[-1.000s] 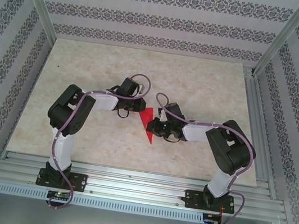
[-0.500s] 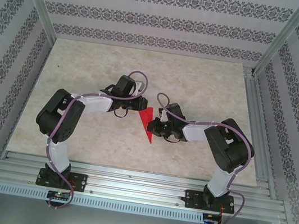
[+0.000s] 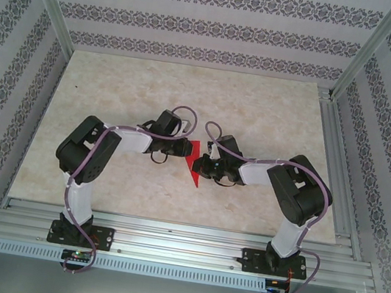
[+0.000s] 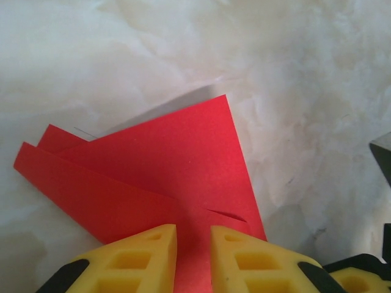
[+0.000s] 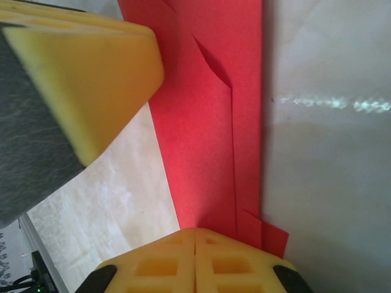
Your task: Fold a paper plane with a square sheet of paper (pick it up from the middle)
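The red sheet of paper (image 3: 193,170) lies flat mid-table, folded into a narrow wedge whose point faces the near edge. Layered flaps and creases show on the paper (image 4: 159,165) in the left wrist view. My left gripper (image 3: 184,148) comes in from the left over its far end. In its own view the left gripper (image 4: 193,229) stands slightly open, tips down on the paper, red showing in the narrow gap. My right gripper (image 3: 203,164) meets the paper from the right. The right gripper (image 5: 195,233) is shut, its tips over the paper (image 5: 201,134), with a left finger (image 5: 91,79) close by.
The pale marbled table (image 3: 260,112) is walled by patterned panels at the back and sides. An aluminium rail frame (image 3: 166,235) runs along the near edge, where both arm bases are bolted.
The left arm's elbow swung out to the left and came back, and its gripper now sits further over the paper's far end. The right arm and the paper have stayed put.
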Robot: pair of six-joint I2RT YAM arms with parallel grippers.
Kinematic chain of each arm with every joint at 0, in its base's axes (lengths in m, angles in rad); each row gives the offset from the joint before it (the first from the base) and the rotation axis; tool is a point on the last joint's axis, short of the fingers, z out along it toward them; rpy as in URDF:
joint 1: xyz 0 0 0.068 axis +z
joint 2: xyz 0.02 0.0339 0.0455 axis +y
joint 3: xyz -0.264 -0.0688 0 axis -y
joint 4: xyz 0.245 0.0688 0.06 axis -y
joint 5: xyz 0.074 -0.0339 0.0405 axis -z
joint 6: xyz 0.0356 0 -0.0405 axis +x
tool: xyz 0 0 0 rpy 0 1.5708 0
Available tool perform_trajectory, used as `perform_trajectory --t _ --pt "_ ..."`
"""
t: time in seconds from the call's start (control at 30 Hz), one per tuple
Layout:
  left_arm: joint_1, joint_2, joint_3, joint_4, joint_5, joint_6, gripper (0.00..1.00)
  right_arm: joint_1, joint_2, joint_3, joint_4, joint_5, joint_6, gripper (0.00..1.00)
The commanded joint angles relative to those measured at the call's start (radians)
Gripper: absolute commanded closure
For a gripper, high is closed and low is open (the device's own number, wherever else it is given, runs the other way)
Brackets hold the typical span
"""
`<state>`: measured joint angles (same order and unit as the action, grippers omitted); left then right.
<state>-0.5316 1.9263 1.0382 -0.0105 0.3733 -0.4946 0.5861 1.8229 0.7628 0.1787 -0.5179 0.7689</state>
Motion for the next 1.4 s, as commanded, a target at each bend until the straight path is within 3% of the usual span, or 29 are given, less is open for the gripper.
perform_trajectory --t 0.0,0.3,0.87,1.13,1.37 --pt "-0.003 0.029 0.04 -0.029 -0.063 0.01 0.77 -0.006 0.08 -0.052 -0.085 0.082 -0.011 0.93" --pt "0.017 0.056 0.071 -0.063 -0.155 0.011 0.78 -0.007 0.091 -0.104 -0.106 0.088 -0.038 0.93" --pt "0.114 0.126 0.166 -0.06 -0.171 -0.013 0.78 -0.019 0.095 -0.191 -0.043 0.08 -0.028 0.94" --pt "0.137 0.11 0.192 -0.081 -0.111 0.007 0.76 -0.019 0.053 -0.153 -0.075 0.075 -0.037 0.94" --pt "0.113 0.107 0.143 -0.087 -0.03 0.033 0.76 -0.014 -0.153 -0.082 -0.109 0.09 -0.05 0.91"
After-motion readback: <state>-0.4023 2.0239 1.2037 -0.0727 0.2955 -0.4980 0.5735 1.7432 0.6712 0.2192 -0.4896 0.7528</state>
